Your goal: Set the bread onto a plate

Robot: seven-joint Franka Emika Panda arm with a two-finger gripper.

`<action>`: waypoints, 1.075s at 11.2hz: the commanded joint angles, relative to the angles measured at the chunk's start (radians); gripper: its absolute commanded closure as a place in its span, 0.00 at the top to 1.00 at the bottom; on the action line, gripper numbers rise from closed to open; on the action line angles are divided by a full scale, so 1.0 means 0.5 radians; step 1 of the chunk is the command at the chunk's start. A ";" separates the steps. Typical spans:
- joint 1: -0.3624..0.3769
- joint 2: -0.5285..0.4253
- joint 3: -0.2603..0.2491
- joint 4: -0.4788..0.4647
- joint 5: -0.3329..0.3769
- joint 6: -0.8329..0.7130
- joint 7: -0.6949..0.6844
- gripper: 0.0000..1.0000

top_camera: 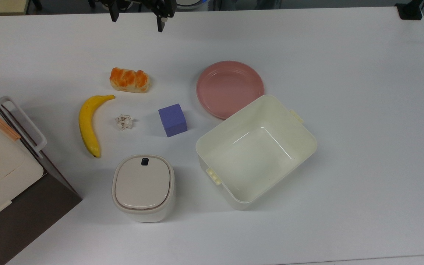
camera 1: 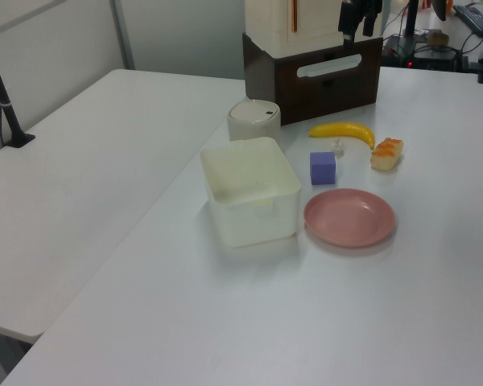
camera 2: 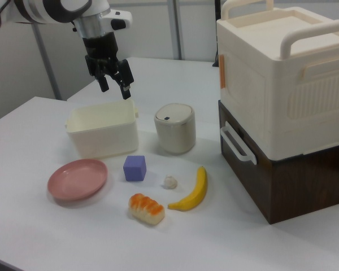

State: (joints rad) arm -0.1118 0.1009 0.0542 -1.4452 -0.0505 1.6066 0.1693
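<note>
Between the glossy orange-topped bread (top_camera: 129,80) and round pink plate (top_camera: 229,88), a purple foam cube (top_camera: 172,120) is seen on the white table (top_camera: 344,184). Beside the bread, a yellow banana (top_camera: 88,125) is laid. The black two-finger gripper (camera 2: 114,83) is held wide open, empty.

The cream tub (top_camera: 256,151) hides part of the plate's (top_camera: 226,86) rim.

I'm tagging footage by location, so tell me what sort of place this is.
Probably a robotics lab or office workspace: a robot arm's gripper hangs open over a plain white table with test props, a toy-like bread, banana and purple block.

Bare table (top_camera: 168,62) around bread (top_camera: 129,79) (banana (top_camera: 88,123) near)
</note>
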 commanded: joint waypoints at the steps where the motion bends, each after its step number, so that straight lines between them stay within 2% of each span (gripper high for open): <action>1: -0.107 -0.094 0.005 0.003 0.082 -0.286 -0.298 1.00; 4: -0.105 -0.082 0.008 0.003 0.070 -0.280 -0.311 1.00; 6: -0.114 -0.107 0.005 0.003 0.110 -0.292 -0.433 1.00; 12: -0.117 -0.116 -0.001 0.003 0.058 -0.283 -0.455 1.00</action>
State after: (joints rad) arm -0.1673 0.0628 0.0544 -1.4369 -0.0151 1.4871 -0.0316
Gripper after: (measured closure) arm 0.000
